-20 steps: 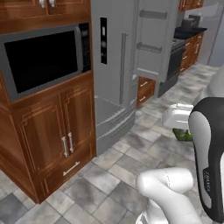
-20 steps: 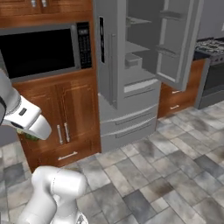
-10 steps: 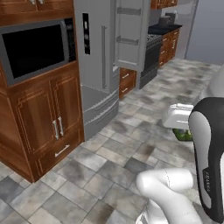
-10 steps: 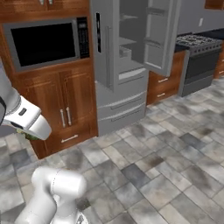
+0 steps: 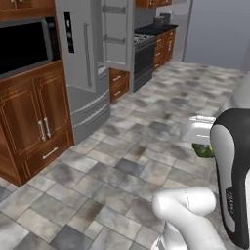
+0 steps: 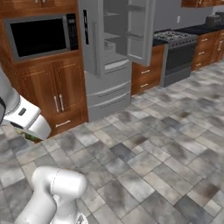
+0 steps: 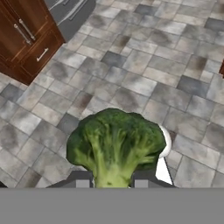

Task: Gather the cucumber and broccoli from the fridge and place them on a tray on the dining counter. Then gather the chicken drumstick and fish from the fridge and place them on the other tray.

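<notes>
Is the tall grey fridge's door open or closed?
Open. One upper door of the tall grey steel fridge is swung out, showing its door shelves; the other upper door, with the black panel, is partly open too.

The white arm rises at 4 o'clock in the left base view, its forearm folded low. The gripper (image 7: pixel 109 180) points downward, jaws closed against the stem of the broccoli (image 7: pixel 116 144).

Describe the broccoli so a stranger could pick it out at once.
Start at the tall grey fridge with its door open, then follow the white arm out over the stone-tiled floor. The broccoli sits pinched in the gripper: a lumpy green head on a pale stem, the one green thing among grey tiles.
</notes>
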You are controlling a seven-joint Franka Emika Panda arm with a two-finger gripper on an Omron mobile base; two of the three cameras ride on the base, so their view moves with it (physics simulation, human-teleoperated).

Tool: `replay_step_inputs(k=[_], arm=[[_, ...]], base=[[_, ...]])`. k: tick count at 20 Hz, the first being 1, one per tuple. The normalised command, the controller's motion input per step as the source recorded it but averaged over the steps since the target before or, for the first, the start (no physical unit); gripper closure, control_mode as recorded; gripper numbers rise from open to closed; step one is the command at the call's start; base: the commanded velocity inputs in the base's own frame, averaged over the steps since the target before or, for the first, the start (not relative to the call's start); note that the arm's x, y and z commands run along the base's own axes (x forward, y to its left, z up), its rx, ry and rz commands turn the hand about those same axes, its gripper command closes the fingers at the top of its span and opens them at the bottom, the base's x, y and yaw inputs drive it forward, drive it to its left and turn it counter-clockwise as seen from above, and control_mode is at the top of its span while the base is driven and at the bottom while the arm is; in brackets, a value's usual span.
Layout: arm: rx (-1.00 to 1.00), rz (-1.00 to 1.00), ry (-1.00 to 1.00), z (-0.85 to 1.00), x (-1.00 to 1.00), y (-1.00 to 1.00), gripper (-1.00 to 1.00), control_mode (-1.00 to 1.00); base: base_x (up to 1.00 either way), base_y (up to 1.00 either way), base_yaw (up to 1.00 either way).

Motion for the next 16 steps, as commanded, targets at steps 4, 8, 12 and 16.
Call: replay_step_inputs(k=[4, 8, 12, 16], arm=[[0.00, 0.00, 0.00, 0.00, 0.00, 0.00, 1.00, 1.00], [0.00, 0.00, 0.00, 0.00, 0.00, 0.00, 1.00, 1.00], [0.00, 0.00, 0.00, 0.00, 0.00, 0.00, 1.00, 1.00], [0.00, 0.00, 0.00, 0.00, 0.00, 0.00, 1.00, 1.00]], base=[[-1.00, -0.55, -0.18], [-0.91, -0.70, -0.17], [-0.64, -0.89, -0.16], [-0.50, -0.96, -0.15]])
